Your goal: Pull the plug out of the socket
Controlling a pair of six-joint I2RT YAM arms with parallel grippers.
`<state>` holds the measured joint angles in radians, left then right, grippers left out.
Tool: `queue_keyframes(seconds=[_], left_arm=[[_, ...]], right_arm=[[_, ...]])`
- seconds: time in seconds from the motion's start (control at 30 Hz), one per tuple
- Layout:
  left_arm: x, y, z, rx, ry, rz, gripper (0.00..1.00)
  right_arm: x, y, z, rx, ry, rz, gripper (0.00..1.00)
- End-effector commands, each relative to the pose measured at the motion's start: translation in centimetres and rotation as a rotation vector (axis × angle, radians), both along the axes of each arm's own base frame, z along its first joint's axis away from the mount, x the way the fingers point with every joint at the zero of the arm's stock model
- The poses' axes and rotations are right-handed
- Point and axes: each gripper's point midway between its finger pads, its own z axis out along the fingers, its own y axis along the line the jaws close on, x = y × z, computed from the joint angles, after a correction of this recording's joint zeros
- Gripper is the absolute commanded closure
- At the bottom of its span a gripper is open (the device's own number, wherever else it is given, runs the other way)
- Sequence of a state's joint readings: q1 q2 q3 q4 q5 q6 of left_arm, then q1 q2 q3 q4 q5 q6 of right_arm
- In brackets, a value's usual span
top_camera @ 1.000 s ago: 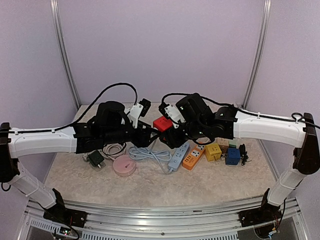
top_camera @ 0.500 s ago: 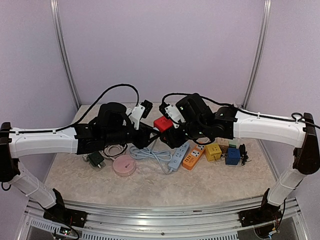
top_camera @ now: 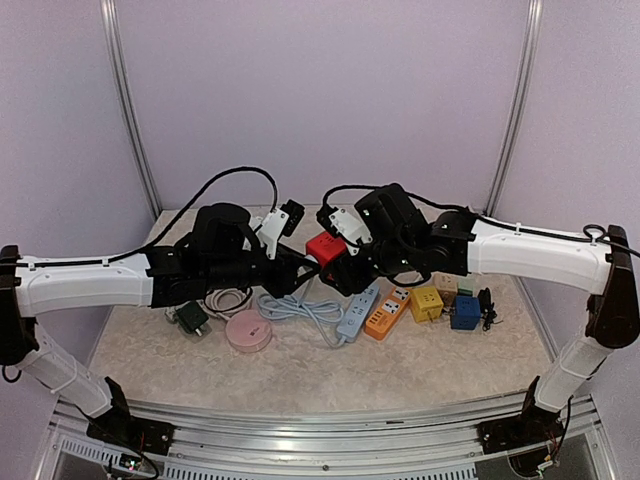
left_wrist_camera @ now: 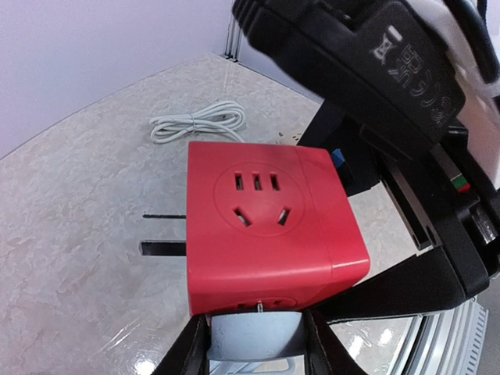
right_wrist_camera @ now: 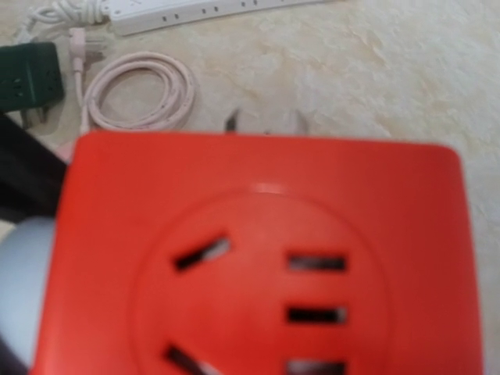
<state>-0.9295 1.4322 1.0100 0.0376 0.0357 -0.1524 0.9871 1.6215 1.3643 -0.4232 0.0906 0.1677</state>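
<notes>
Both grips look set: left jaws (left_wrist_camera: pixel 255 345) pinch the grey plug (left_wrist_camera: pixel 254 330), right jaws (top_camera: pixel 340 263) hold the red socket cube (left_wrist_camera: pixel 266 226) just beyond them. Plug still seated; pull not yet done.

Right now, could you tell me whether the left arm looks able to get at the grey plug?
It seems so: the left pincer sits clamped on the grey plug seated in the red socket cube, with nothing in between.
</notes>
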Motion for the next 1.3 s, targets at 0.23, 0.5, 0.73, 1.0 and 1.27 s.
queue_keyframes(seconds=[0.23, 0.5, 0.73, 1.0, 1.27], left_arm=[[-1.4, 0.2, 0.7, -0.008, 0.004, -0.127, 1.0], [0.1, 0.6, 0.1, -0.005, 0.008, -0.01, 1.0], [0.9, 0.7, -0.5, 0.002, 0.004, 0.087, 1.0], [1.3, 0.8, -0.8, -0.007, 0.013, 0.125, 1.0], [0.7, 0.9, -0.8, -0.013, 0.039, 0.031, 1.0]], right_arm=[[-2.5, 2.0, 5.2, 0.139, -0.103, 0.229, 1.0], [-1.0, 2.3, 3.6, 0.153, -0.03, 0.087, 1.0], [1.1, 1.5, 2.5, 0.108, -0.025, -0.094, 1.0], [2.2, 1.0, 1.6, 0.078, -0.027, -0.182, 1.0], [0.5, 2.0, 2.8, 0.107, -0.073, -0.015, 1.0]])
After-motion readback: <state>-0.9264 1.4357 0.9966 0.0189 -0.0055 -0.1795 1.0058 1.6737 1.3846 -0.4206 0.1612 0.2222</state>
